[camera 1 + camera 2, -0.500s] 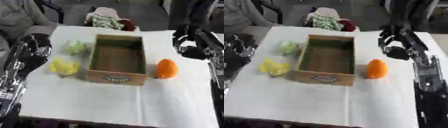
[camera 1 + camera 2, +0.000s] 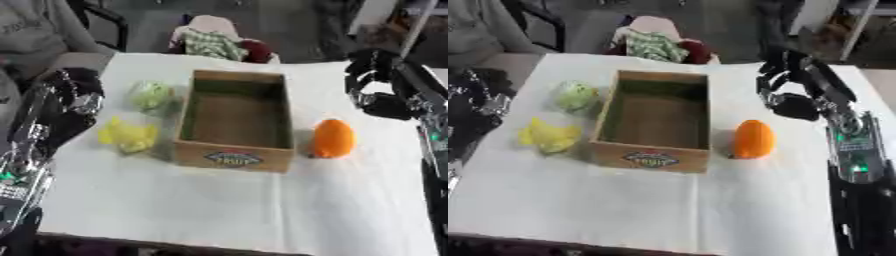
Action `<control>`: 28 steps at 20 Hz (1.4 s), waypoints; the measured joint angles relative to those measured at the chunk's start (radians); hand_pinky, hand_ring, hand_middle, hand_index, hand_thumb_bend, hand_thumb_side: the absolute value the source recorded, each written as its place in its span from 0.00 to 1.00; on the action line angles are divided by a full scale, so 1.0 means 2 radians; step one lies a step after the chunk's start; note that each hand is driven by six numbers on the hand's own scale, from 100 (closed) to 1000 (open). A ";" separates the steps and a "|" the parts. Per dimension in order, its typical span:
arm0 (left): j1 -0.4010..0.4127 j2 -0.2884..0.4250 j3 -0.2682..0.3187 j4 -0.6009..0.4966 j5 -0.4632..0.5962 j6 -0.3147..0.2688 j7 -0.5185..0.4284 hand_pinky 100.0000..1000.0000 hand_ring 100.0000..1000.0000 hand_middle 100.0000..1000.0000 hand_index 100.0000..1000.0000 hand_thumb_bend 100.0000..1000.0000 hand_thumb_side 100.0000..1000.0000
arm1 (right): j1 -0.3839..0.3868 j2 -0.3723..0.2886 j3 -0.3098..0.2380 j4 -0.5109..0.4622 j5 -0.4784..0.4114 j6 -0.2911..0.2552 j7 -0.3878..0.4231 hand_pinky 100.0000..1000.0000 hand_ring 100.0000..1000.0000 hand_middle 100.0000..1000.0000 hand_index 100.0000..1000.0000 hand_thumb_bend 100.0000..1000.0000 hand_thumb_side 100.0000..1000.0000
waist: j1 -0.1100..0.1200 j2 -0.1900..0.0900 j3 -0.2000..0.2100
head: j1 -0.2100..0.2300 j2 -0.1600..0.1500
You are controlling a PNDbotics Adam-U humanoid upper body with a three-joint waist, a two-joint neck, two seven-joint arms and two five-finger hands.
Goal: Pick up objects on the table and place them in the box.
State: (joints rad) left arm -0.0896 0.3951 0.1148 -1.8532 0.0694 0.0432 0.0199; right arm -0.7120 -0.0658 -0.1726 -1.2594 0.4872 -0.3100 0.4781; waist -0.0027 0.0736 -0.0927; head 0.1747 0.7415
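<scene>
White worktop (image 2: 219,200): I see a smooth orange fruit (image 2: 332,138) below my empty, curled right robot hand (image 2: 374,90).

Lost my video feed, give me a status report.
Right robot hand curled, holding nothing, above orange fruit. Left robot hand beside green item, grip unclear. Box empty. Nothing blocking.

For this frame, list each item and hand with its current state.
Brown cardboard box: open-topped, empty, upright on the table.
Orange oval fruit: on the cloth right of the box, untouched.
Pale green round vegetable: on the cloth left of the box.
Yellow crumpled object: on the cloth, left of the box.
Right hand: fingers curled, holding nothing.
Left hand: fingers unclear.
</scene>
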 measured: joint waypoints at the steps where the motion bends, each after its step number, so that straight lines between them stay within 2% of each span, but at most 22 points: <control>1: 0.000 0.000 0.000 0.000 0.000 0.000 -0.001 0.82 0.56 0.52 0.66 0.00 0.03 | 0.000 0.000 0.000 0.000 0.000 -0.001 0.001 0.47 0.59 0.57 0.79 0.00 0.00 | 0.000 0.000 0.000 | 0.000 0.000; 7: 0.001 0.000 0.003 0.000 -0.004 0.000 -0.004 0.82 0.56 0.52 0.66 0.00 0.03 | 0.000 0.000 0.000 0.004 0.011 -0.005 0.019 0.50 0.64 0.63 0.83 0.00 0.00 | 0.000 0.000 -0.001 | 0.000 0.000; 13: 0.001 0.000 0.003 0.000 -0.005 0.001 -0.006 0.82 0.56 0.52 0.66 0.00 0.03 | 0.000 -0.011 0.000 0.037 0.047 -0.022 0.057 0.55 0.70 0.72 0.87 0.00 0.01 | 0.000 0.000 -0.001 | 0.000 0.000; 15: 0.001 0.000 0.003 0.000 -0.005 0.001 -0.006 0.82 0.56 0.52 0.66 0.00 0.03 | 0.000 -0.013 -0.002 0.052 0.065 -0.028 0.068 0.57 0.72 0.74 0.88 0.00 0.07 | 0.000 0.000 -0.001 | 0.000 0.000; 18: 0.002 0.000 0.003 0.000 -0.005 0.001 -0.006 0.82 0.56 0.52 0.66 0.00 0.03 | 0.000 -0.014 -0.003 0.073 0.097 -0.039 0.080 0.58 0.73 0.75 0.89 0.00 0.10 | 0.000 0.000 -0.001 | 0.000 0.000; 21: 0.002 0.000 0.003 0.000 -0.006 0.001 -0.006 0.82 0.56 0.52 0.66 0.00 0.03 | 0.001 -0.015 -0.003 0.092 0.128 -0.053 0.085 0.60 0.74 0.77 0.90 0.00 0.17 | 0.000 0.000 -0.002 | 0.000 -0.001; 24: 0.002 0.000 0.003 0.000 -0.006 0.000 -0.007 0.82 0.56 0.52 0.66 0.00 0.03 | 0.001 -0.017 0.000 0.108 0.162 -0.071 0.094 0.64 0.76 0.79 0.90 0.00 0.16 | 0.001 0.000 -0.002 | 0.000 -0.002; 25: 0.003 0.000 0.003 0.000 -0.006 0.000 -0.007 0.82 0.56 0.52 0.66 0.00 0.03 | 0.001 -0.017 0.001 0.111 0.175 -0.077 0.096 0.65 0.77 0.79 0.90 0.00 0.12 | 0.001 0.000 -0.002 | 0.000 -0.002; 28: 0.004 0.000 0.003 0.000 -0.007 0.000 -0.008 0.82 0.56 0.52 0.66 0.00 0.03 | 0.001 -0.018 0.003 0.114 0.218 -0.091 0.092 0.64 0.74 0.77 0.88 0.00 0.14 | 0.001 0.000 -0.002 | 0.000 -0.002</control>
State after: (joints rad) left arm -0.0823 0.3952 0.1204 -1.8532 0.0563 0.0435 0.0047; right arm -0.7094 -0.1008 -0.1673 -1.0318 0.9237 -0.4911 0.6618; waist -0.0011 0.0731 -0.0968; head 0.1741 0.7380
